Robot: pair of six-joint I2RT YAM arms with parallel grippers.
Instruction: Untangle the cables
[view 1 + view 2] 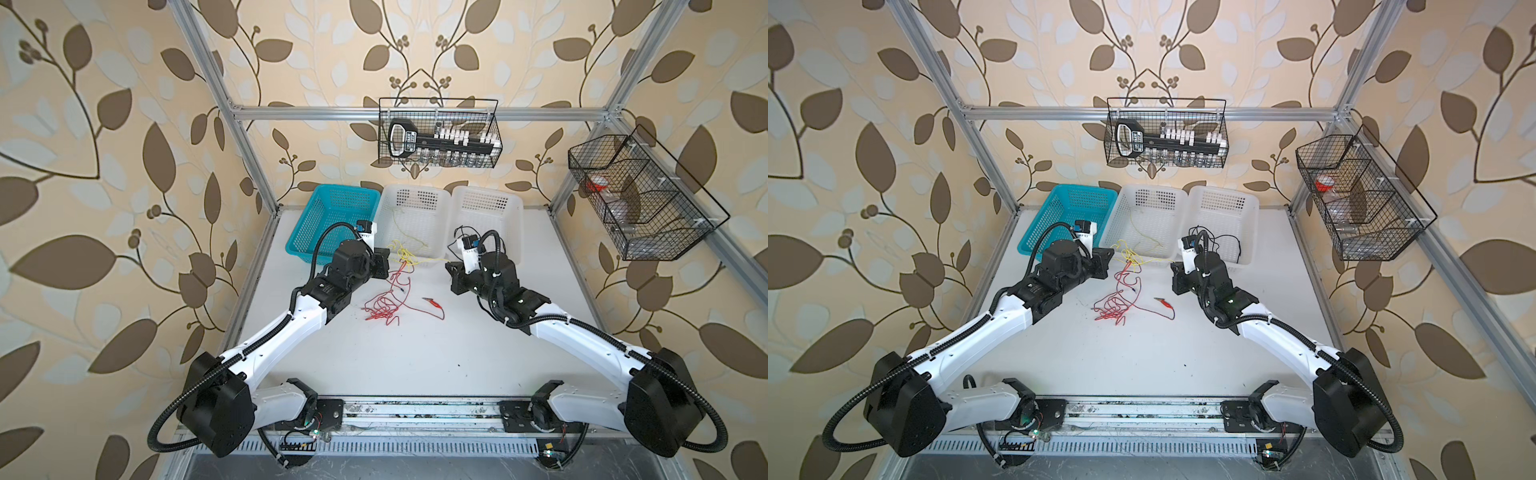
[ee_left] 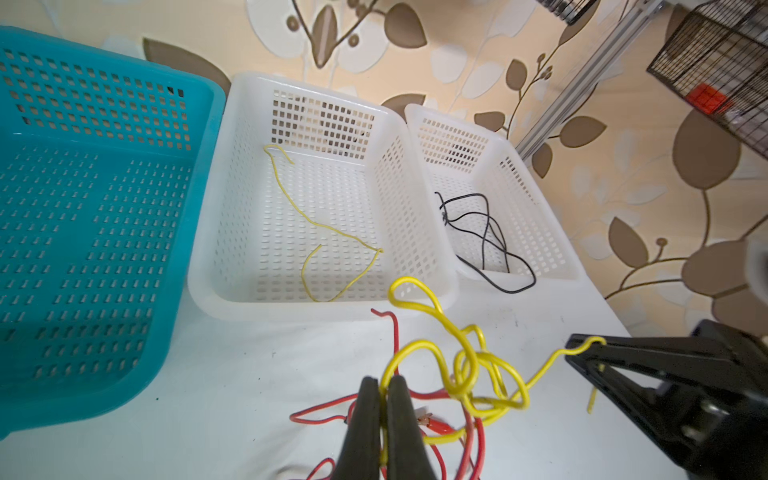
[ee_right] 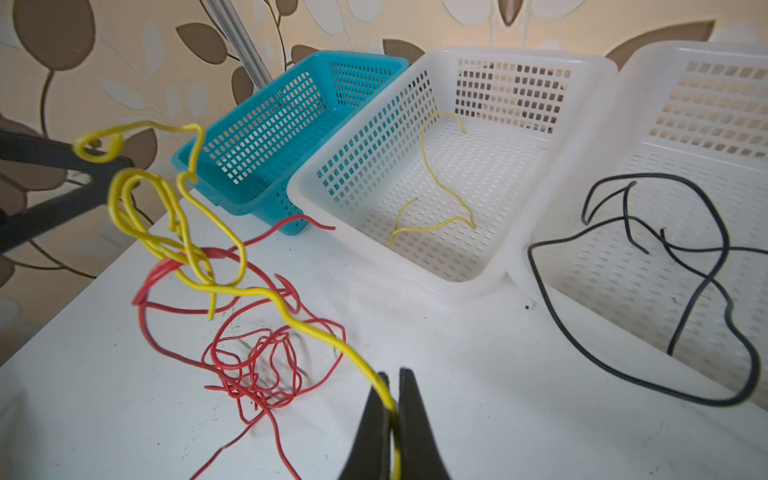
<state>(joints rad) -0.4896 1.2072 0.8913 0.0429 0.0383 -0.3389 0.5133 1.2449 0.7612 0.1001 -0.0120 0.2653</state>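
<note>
A knotted yellow cable (image 1: 404,254) hangs just above the table between my two grippers. The left gripper (image 2: 384,388) is shut on one stretch of this cable (image 2: 462,390); the right gripper (image 3: 392,388) is shut on its other end (image 3: 351,353). In both top views the left gripper (image 1: 386,266) and the right gripper (image 1: 449,267) face each other in front of the baskets. Red cables (image 1: 384,309) lie in a loose tangle on the table below (image 3: 253,390), with one red strand running up through the yellow knot. Another yellow cable (image 2: 316,224) lies in the middle white basket, and a black cable (image 2: 486,232) in the right one.
Three baskets stand along the back: teal basket (image 1: 322,216), middle white basket (image 1: 415,192), right white basket (image 1: 488,194). A red clip lead (image 1: 432,304) lies right of the red tangle. Black wire baskets hang on the back rail (image 1: 440,133) and the right frame (image 1: 640,199).
</note>
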